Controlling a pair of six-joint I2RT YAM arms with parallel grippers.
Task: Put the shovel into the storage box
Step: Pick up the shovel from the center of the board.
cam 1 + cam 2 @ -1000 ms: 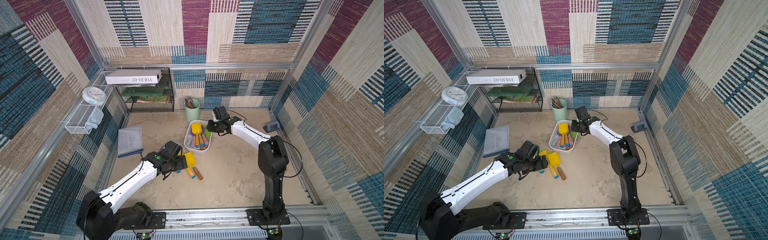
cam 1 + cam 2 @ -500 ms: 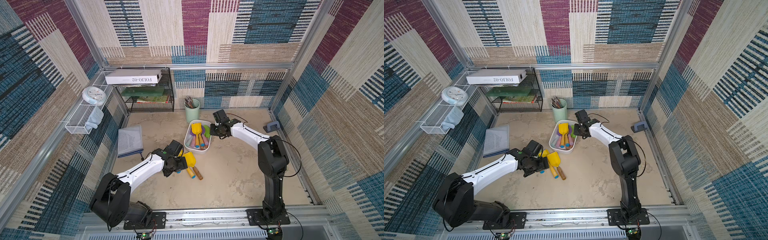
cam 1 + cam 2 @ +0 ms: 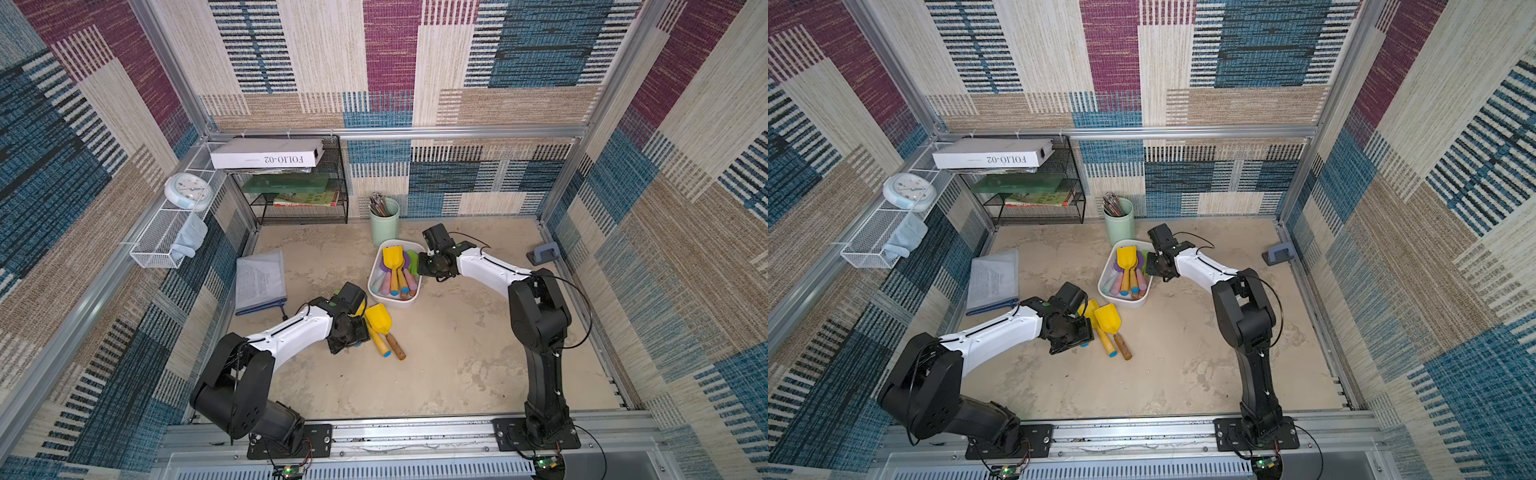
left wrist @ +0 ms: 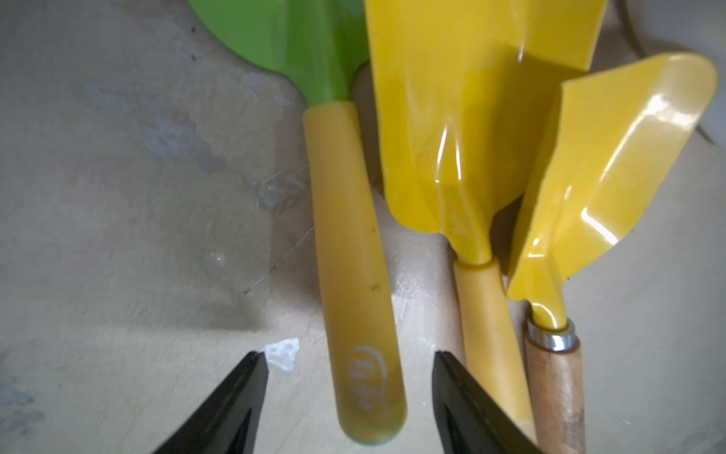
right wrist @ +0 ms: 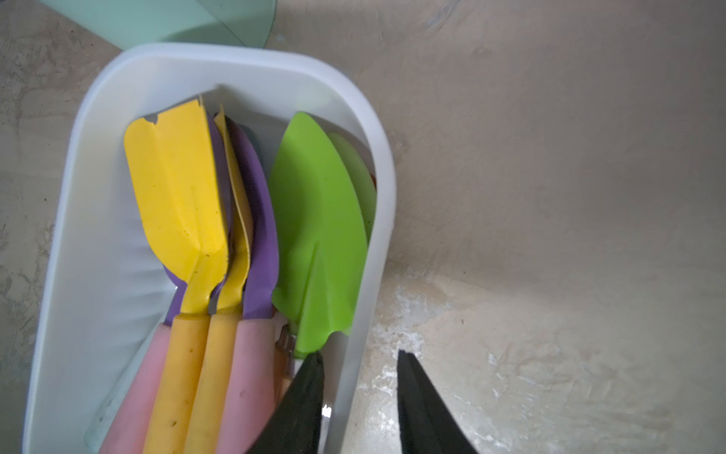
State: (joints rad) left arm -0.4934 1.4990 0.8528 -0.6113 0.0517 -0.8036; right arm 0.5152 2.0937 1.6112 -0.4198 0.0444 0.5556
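**A:** Where was the shovel?

**B:** The green-bladed shovel [image 4: 349, 275] lay on the table [image 3: 457, 365], near and left of the storage box [image 3: 392, 302], beside two yellow shovels [image 4: 471, 137]. Inside the box lay other shovels [image 5: 176, 188].

**A:** And the grippers?

**B:** The left gripper [image 4: 347, 353] stood open astride its yellow handle, fingers [image 4: 235, 405] clear of it. The right gripper [image 5: 358, 353], partly open, straddled the box's right wall, holding nothing.

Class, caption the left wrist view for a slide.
Open left gripper straddles the yellow handle of the green shovel, beside two yellow shovels on the table.
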